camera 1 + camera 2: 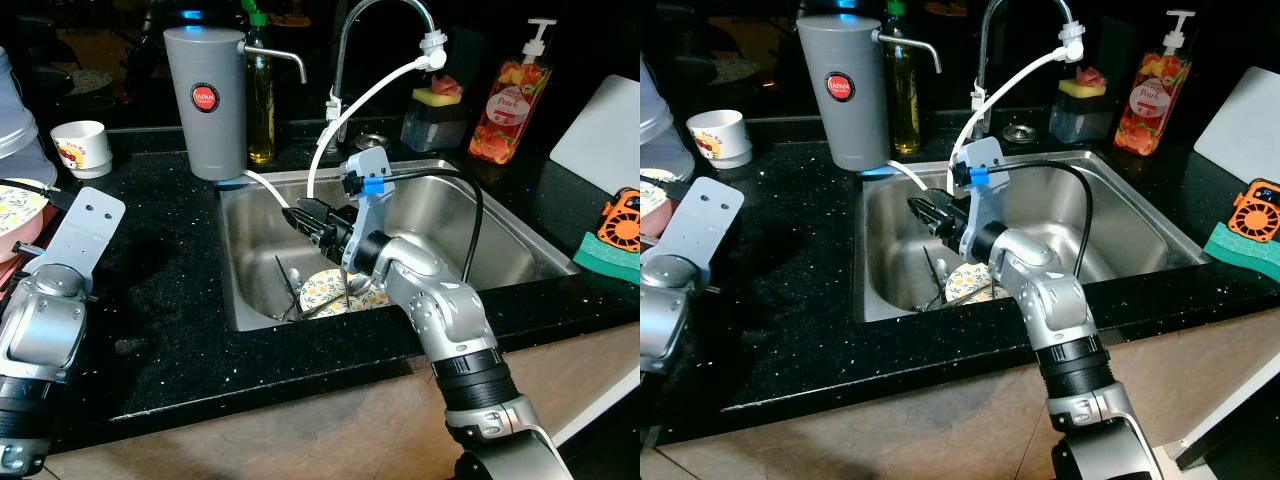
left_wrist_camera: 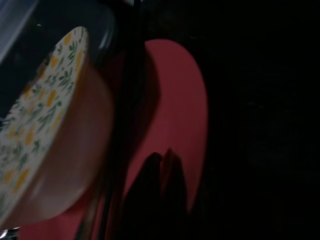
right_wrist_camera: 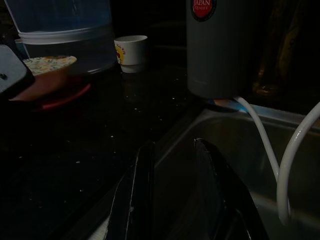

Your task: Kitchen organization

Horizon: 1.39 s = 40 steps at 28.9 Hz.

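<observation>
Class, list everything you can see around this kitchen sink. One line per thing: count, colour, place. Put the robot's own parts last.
Sink: one, steel, set in the black counter.
Floral plate: one, white and yellow, in the sink.
Tap: one, chrome, behind the sink.
Water filter: one, grey, at the sink's left rear corner.
Oil bottle: one, yellowish, right of the filter.
Soap dispenser: one, orange-red, right rear.
Cup: one, white, far left on the counter.
Floral bowl: one, on a red plate, far left.
Green sponge: one, right of the sink.
Left pincer: by the red plate.
Right pincer: black, open, over the sink.
</observation>
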### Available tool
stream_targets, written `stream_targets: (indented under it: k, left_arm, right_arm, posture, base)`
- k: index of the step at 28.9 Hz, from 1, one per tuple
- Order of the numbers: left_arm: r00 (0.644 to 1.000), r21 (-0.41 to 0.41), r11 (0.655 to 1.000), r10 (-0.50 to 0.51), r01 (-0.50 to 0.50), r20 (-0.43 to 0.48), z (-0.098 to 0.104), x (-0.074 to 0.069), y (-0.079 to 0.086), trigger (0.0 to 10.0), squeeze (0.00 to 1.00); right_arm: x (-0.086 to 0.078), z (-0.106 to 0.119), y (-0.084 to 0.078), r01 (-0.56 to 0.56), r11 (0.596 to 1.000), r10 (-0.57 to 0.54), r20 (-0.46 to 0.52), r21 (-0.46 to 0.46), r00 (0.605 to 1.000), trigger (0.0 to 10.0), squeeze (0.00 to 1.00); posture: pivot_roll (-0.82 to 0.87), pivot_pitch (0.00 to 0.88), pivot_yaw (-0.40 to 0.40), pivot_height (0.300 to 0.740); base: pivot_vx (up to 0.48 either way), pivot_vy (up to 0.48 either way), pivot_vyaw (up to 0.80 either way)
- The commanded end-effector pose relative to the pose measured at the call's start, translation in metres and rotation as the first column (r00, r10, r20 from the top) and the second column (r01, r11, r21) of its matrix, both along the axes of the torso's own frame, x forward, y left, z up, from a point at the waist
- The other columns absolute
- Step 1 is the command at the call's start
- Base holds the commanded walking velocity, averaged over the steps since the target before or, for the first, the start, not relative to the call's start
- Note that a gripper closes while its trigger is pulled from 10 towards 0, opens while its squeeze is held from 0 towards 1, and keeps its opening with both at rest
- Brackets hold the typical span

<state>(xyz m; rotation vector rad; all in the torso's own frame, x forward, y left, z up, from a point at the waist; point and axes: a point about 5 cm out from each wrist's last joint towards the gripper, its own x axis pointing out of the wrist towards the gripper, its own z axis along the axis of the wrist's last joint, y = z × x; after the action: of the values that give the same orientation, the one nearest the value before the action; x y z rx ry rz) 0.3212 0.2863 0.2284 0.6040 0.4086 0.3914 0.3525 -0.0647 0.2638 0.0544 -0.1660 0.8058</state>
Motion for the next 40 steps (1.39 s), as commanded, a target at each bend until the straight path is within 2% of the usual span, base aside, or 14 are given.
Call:
stream_targets:
  k: [1,6,8,9,12,13,14,16,20,27,29,30,33,40]
  left_arm:
    - [0.996,-0.016,1.0,0.023,-0.025,-0.091,-0.018,-0.003,0.007,0.7,0.0]
    - [0.996,-0.015,1.0,0.014,-0.015,-0.092,-0.018,-0.003,0.006,0.0,0.0]
    - [0.996,-0.014,1.0,0.001,-0.002,-0.094,-0.018,-0.002,0.004,0.0,0.0]
    - [0.996,-0.014,1.0,0.001,-0.002,-0.094,-0.018,-0.002,0.004,0.0,0.0]
    - [0.995,-0.015,1.0,-0.009,0.008,-0.098,-0.019,-0.001,0.001,0.0,0.0]
    - [0.995,-0.015,1.0,-0.009,0.008,-0.098,-0.019,-0.001,0.001,0.0,0.0]
    - [0.995,-0.014,1.0,-0.012,0.01,-0.099,-0.02,-0.001,0.001,0.0,0.0]
    - [0.995,-0.014,1.0,-0.016,0.014,-0.101,-0.02,0.0,0.0,0.0,0.0]
    - [0.994,-0.022,0.999,-0.039,0.037,-0.103,-0.021,0.001,-0.005,0.0,0.0]
    - [0.988,-0.039,0.991,-0.128,0.125,-0.091,-0.022,0.007,-0.027,0.0,0.0]
    - [0.975,-0.051,0.979,-0.2,0.196,-0.093,-0.024,0.011,-0.046,0.0,0.0]
    - [0.975,-0.051,0.979,-0.2,0.196,-0.093,-0.024,0.011,-0.046,0.0,0.0]
    - [0.951,-0.081,0.954,-0.295,0.288,-0.098,-0.028,0.012,-0.074,0.0,0.0]
    - [0.918,-0.11,0.921,-0.384,0.373,-0.101,-0.029,0.008,-0.1,0.0,0.0]
  right_arm:
    - [0.002,0.004,-0.003,0.007,1.0,-0.007,0.017,0.001,1.0,10.0,0.0]
    - [0.003,0.004,-0.004,0.002,1.0,-0.001,0.017,-0.006,1.0,10.0,0.0]
    - [-0.004,-0.003,-0.001,-0.111,0.993,0.111,-0.005,-0.05,0.994,10.0,0.0]
    - [-0.004,-0.003,-0.001,-0.111,0.993,0.111,-0.005,-0.05,0.994,10.0,0.0]
    - [-0.021,-0.011,0.005,-0.306,0.947,0.307,-0.009,-0.099,0.952,10.0,0.0]
    - [-0.021,-0.011,0.005,-0.306,0.947,0.307,-0.009,-0.099,0.952,10.0,0.0]
    - [-0.034,-0.012,0.009,-0.417,0.902,0.419,0.0,-0.112,0.908,10.0,0.0]
    - [-0.039,-0.013,0.011,-0.459,0.879,0.463,-0.002,-0.129,0.887,10.0,0.0]
    - [-0.04,-0.015,0.012,-0.468,0.872,0.472,-0.002,-0.143,0.882,10.0,0.0]
    - [-0.039,-0.016,0.011,-0.472,0.869,0.475,-0.013,-0.147,0.88,10.0,0.0]
    - [-0.039,-0.017,0.009,-0.471,0.869,0.474,-0.017,-0.151,0.88,10.0,0.0]
    - [-0.039,-0.017,0.009,-0.471,0.869,0.474,-0.017,-0.151,0.88,10.0,0.0]
    - [-0.038,-0.017,0.007,-0.467,0.871,0.47,-0.02,-0.156,0.883,10.0,0.0]
    - [-0.039,-0.017,0.007,-0.47,0.869,0.473,-0.022,-0.155,0.881,10.0,0.0]
  posture:
    - [0.0,0.081,-0.037,0.74]
    - [0.0,0.083,-0.037,0.74]
    - [0.0,0.084,-0.037,0.74]
    - [0.0,0.084,-0.037,0.74]
    - [0.0,0.087,-0.038,0.74]
    - [0.0,0.087,-0.038,0.74]
    - [0.0,0.088,-0.037,0.74]
    - [0.0,0.088,-0.038,0.74]
    - [0.0,0.089,-0.038,0.74]
    - [0.0,0.091,-0.038,0.74]
    - [0.0,0.091,-0.037,0.74]
    - [0.0,0.091,-0.037,0.74]
    - [0.0,0.091,-0.034,0.74]
    - [0.0,0.091,-0.033,0.74]
  base:
    - [0.0,0.0,0.0]
    - [0.0,0.0,0.0]
    - [0.0,0.0,0.0]
    - [0.0,0.0,0.0]
    - [0.0,0.0,0.0]
    - [0.0,0.0,0.0]
    - [0.0,0.0,0.0]
    - [0.0,0.0,0.0]
    - [0.0,0.0,0.0]
    - [0.0,0.0,0.0]
    - [0.0,0.0,0.0]
    - [0.0,0.0,0.0]
    - [0.0,0.0,0.0]
    - [0.0,0.0,0.0]
